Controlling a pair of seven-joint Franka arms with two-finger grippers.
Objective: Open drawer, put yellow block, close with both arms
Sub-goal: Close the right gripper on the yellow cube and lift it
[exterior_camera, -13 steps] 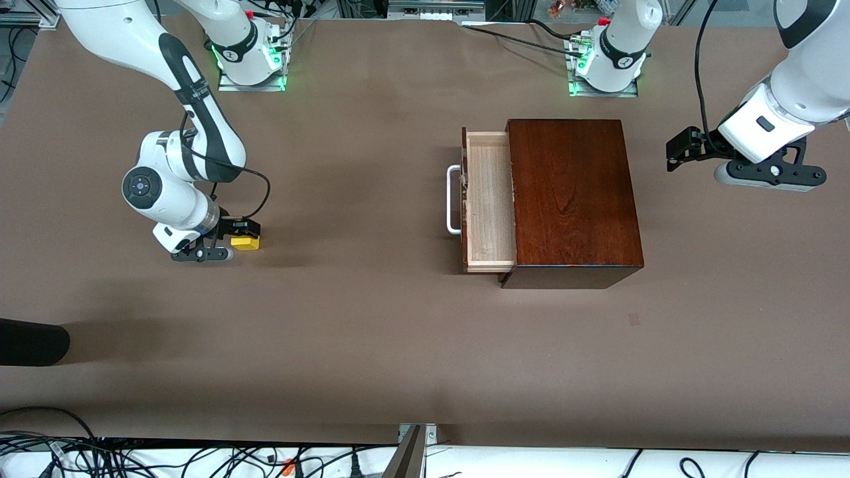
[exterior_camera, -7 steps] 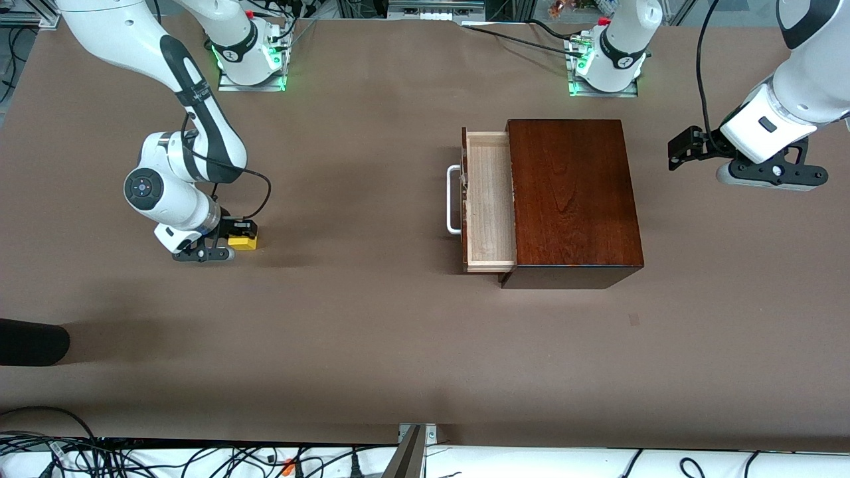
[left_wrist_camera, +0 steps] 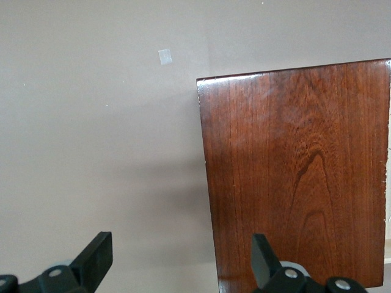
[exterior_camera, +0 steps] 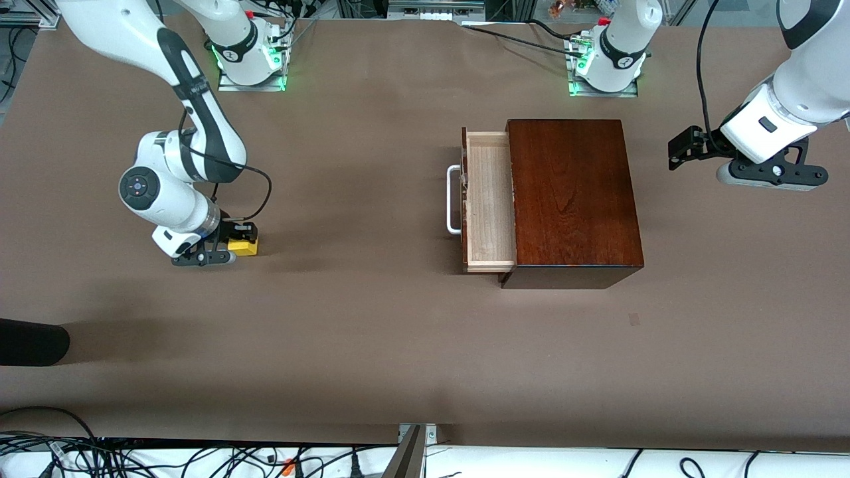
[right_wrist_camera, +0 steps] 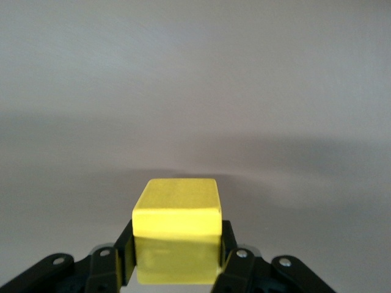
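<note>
The yellow block point(exterior_camera: 244, 247) sits low at the right arm's end of the table. My right gripper point(exterior_camera: 240, 240) is shut on it; in the right wrist view the block point(right_wrist_camera: 177, 235) fills the gap between both black fingers point(right_wrist_camera: 125, 250). The dark mahogany box point(exterior_camera: 572, 199) stands toward the left arm's end, its pale drawer point(exterior_camera: 490, 202) pulled partly out, white handle point(exterior_camera: 453, 200) facing the right arm's end. The drawer tray looks empty. My left gripper point(exterior_camera: 684, 150) is open, up in the air past the box's end; its wrist view shows the box top point(left_wrist_camera: 299, 177) below.
A small pale mark point(exterior_camera: 634, 319) lies on the brown table cover, nearer the front camera than the box. A black rounded object point(exterior_camera: 30, 342) pokes in at the table's edge on the right arm's end. Cables run along the front edge.
The right arm has shifted slightly, and the yellow block between its fingers moved a little with it. The left arm has barely moved. The drawer stays as it was.
</note>
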